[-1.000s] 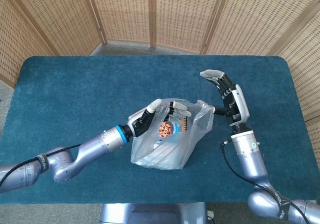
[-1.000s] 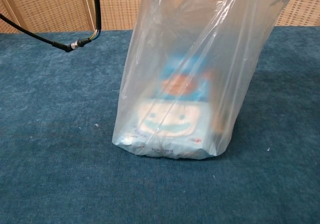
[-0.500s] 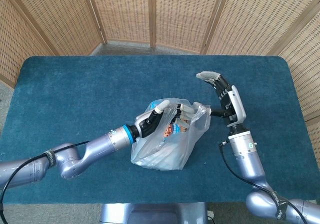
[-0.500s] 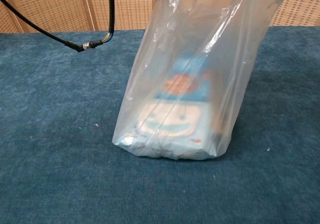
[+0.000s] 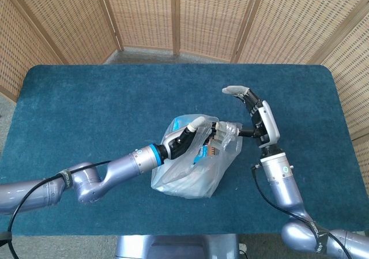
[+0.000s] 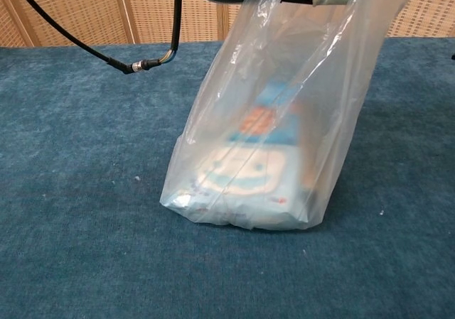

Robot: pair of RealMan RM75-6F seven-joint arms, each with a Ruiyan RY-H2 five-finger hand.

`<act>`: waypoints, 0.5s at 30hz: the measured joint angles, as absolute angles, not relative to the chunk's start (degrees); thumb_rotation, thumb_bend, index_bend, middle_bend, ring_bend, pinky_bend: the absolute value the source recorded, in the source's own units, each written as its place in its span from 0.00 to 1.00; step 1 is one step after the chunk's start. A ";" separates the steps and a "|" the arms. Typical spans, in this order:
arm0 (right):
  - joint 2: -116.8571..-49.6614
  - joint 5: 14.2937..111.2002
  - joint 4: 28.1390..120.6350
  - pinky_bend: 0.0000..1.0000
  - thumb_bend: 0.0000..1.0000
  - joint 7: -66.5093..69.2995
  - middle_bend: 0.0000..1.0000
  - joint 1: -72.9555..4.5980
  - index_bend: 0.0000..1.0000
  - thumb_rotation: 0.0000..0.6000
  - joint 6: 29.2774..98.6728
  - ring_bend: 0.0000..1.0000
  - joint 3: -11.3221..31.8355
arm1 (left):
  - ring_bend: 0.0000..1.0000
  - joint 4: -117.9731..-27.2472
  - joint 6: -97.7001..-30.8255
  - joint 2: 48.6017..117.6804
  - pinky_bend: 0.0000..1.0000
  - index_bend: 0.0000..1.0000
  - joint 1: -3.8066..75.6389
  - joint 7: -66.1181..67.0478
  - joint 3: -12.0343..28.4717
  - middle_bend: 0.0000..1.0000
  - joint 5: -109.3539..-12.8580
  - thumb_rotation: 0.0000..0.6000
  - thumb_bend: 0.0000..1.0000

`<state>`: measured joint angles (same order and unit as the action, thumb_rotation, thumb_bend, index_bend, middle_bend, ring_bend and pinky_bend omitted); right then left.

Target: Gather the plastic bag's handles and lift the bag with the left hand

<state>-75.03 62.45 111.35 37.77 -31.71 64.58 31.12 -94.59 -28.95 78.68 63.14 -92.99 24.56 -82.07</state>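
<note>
step: packing bag [image 5: 193, 172] | L hand [image 5: 187, 136] inside mouth, grip can't tell | R hand [image 5: 249, 117] pinched rim | next: bring L side of rim to R

Bare table [image 5: 86, 109] all round; only the bag [image 5: 193, 175] obstructs.

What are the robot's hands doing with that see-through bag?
The left hand reaches into the mouth of the clear plastic bag, which stands on the blue table. The right hand grips the bag's top edge on the other side. A blue snack packet stands inside the bag.
</note>
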 measured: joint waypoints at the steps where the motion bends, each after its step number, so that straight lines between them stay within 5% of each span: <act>1: -75.06 62.70 110.99 0.11 0.06 37.66 0.28 -31.80 0.27 1.00 64.53 0.20 31.05 | 0.18 -94.49 -28.88 78.72 0.23 0.23 63.31 -93.19 24.49 0.26 -82.13 0.00 0.14; 15: -75.69 62.76 107.35 0.11 0.06 36.37 0.28 -33.05 0.28 1.00 64.48 0.20 31.35 | 0.18 -92.90 -28.80 79.59 0.23 0.23 65.96 -97.99 22.76 0.26 -84.61 0.00 0.14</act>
<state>-75.69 62.76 107.35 36.37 -33.05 64.48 31.35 -92.90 -28.80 79.59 65.96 -97.99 22.76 -84.61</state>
